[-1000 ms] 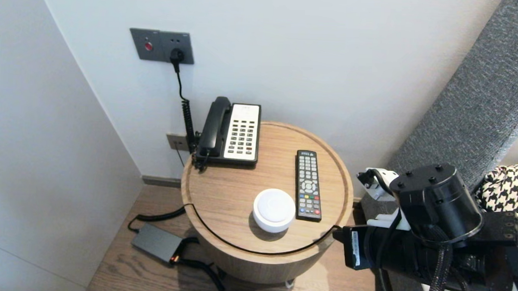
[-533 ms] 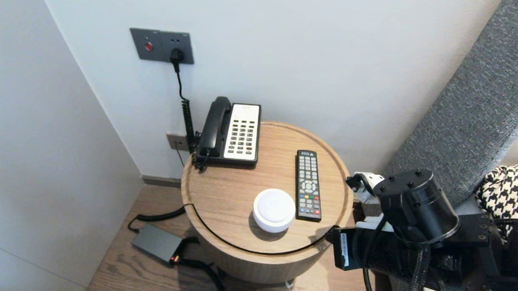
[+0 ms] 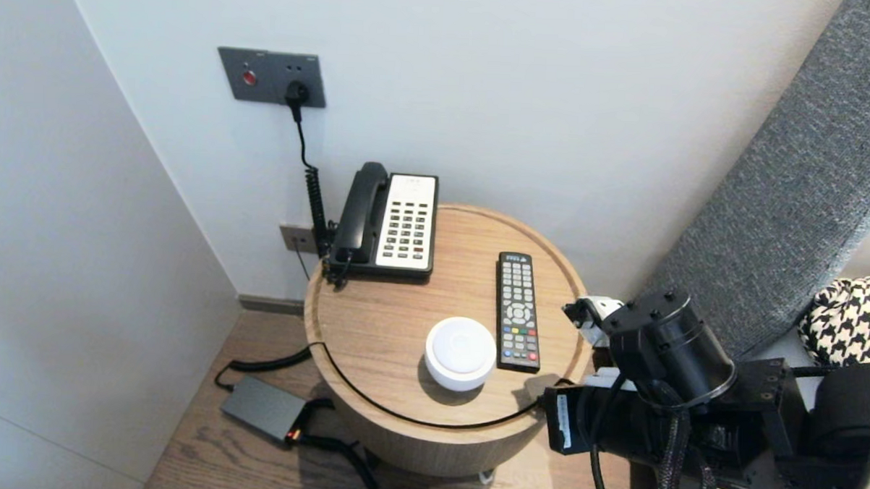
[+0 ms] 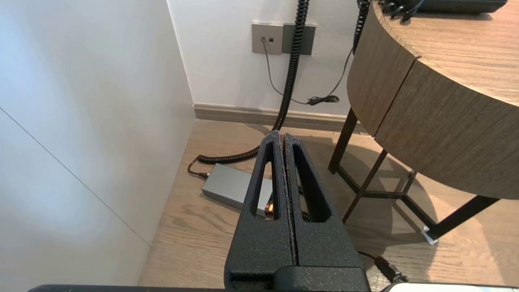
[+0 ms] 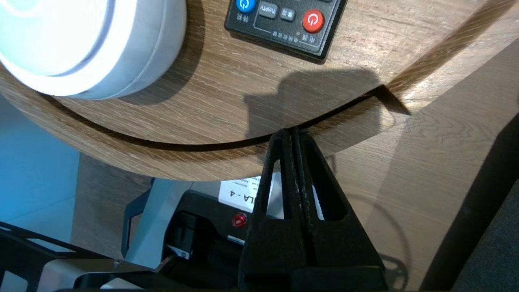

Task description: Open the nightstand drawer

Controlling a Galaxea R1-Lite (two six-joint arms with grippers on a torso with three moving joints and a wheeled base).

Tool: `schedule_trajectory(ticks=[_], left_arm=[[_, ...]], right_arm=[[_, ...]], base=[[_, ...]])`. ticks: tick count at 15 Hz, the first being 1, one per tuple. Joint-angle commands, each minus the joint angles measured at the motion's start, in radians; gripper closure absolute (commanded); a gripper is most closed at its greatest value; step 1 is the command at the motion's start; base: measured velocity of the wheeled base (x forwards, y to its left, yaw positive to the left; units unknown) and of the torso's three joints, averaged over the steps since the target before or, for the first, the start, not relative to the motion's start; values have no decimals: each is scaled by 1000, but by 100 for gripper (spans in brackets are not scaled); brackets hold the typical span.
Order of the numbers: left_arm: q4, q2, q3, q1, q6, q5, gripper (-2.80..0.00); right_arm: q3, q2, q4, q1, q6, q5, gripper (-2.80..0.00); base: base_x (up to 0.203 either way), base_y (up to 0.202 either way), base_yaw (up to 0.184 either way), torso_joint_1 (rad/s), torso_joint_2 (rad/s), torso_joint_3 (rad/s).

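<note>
Head view shows a big white wall (image 3: 556, 97) at the back and a wood floor (image 3: 204, 439) below. A grey padded board (image 3: 806, 192) leans on the robot's right, maybe part of a bed. In the corner stands a round wood table (image 3: 389, 322). It has a low rim, which I think keeps things from sliding off.

The right arm (image 3: 663, 354) is big and black. It sticks in low from the right, at the table's front edge.

The phone (image 3: 405, 222) sits at the back of the table, close to the wall, likely so its thin cord can reach the low socket (image 3: 271, 76). A grey box (image 3: 263, 406) lies on the floor beside the table, with cords plugged into it.

The remote (image 3: 517, 312) lies flat on the right side of the table, pointing front to back. The round white lamp (image 3: 460, 350) sits just beside it, on its left, near the front. Both seem easy to reach from the bed side.

The right pincer (image 5: 292, 132) has its tips pressed together and holds nothing. The tips are over the table's front rim, near the remote's end with the red button, but not on the remote. I cannot tell if they touch the wood.

The left pincer (image 4: 282, 136) is closed tight and empty too. It is held up out of the head view, pointing nearly level, well away from the box.
</note>
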Motion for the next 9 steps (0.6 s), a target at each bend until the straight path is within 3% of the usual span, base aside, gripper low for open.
schedule_trajectory(ticks=[1,9], left_arm=[[-1,0,9,0,0,1,0],[-1,0,9,0,0,1,0]], right_arm=[[5,22,-30,0,2,-2,0],[26,33,-79,0,2,-6,0]], base=[[0,0,0,0,0,0],[0,0,0,0,0,0]])
